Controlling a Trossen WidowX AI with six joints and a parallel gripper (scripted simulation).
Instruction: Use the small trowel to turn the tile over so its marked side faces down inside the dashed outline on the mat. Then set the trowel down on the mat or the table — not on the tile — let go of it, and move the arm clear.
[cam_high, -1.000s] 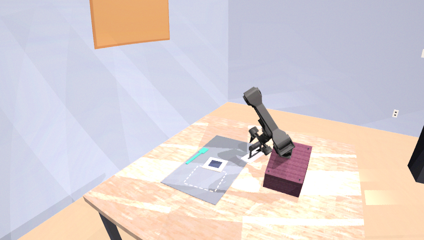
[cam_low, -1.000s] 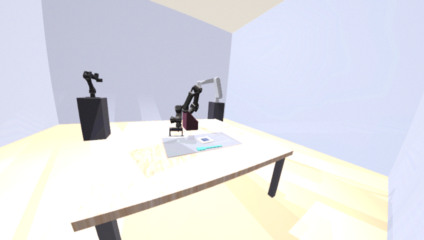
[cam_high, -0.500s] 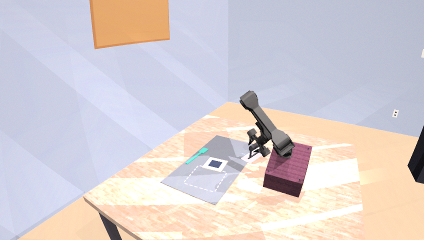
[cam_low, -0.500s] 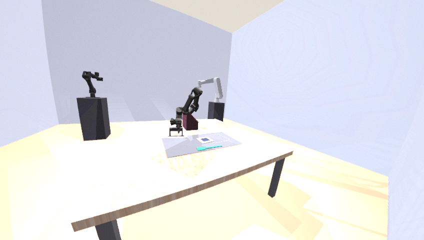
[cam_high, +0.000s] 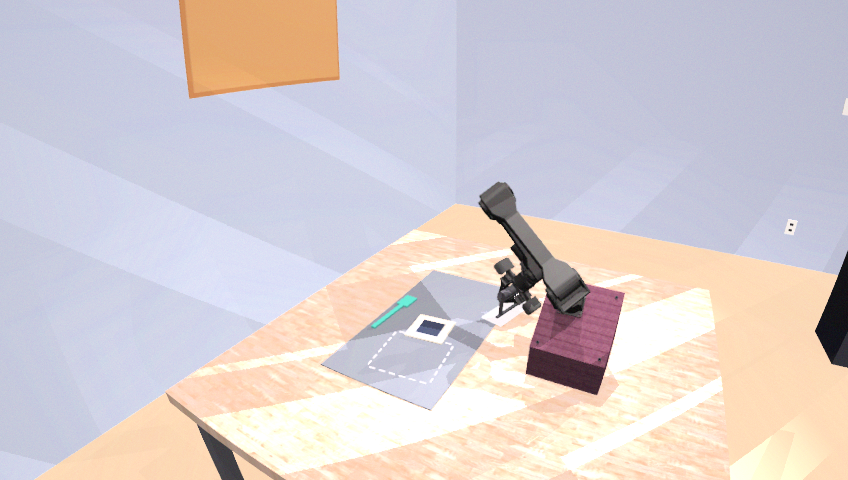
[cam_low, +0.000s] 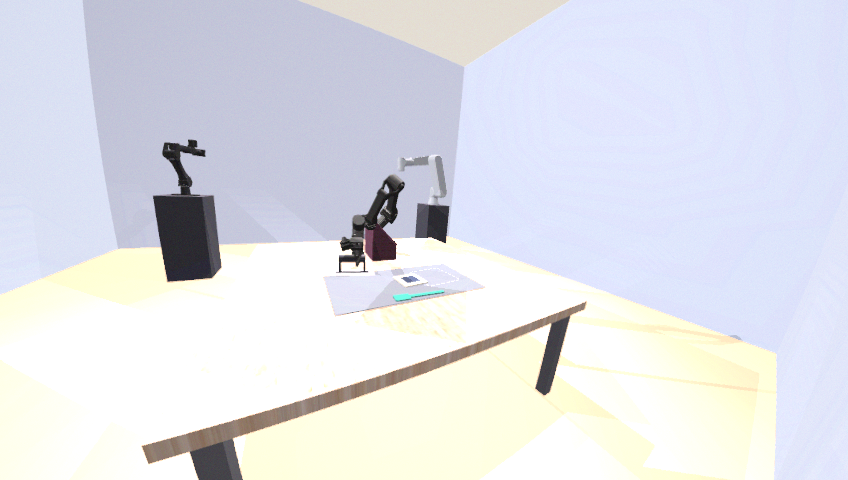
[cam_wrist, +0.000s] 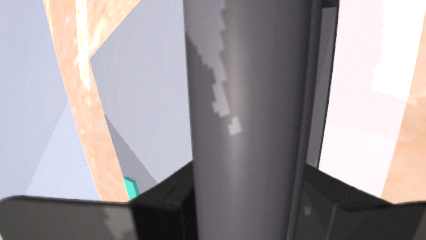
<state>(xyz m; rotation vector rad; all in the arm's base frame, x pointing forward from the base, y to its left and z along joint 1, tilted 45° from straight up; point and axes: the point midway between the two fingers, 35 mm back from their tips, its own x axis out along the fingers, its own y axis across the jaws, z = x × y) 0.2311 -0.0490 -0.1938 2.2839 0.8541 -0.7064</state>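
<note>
The trowel, a pale flat blade with a dark round handle on a bracket, stands at the mat's edge near the arm's base. My gripper is shut on the handle, with one finger on each side of it. The blade looks low, at or near the surface; whether it touches cannot be told. The tile lies flat on the mat, its dark marked square facing up, beside the dashed outline. The handle hides much of the wrist view.
A teal spatula lies on the mat beyond the tile. The arm stands on a maroon block. Two other arms stand on dark pedestals in the background of the exterior view, away from the mat.
</note>
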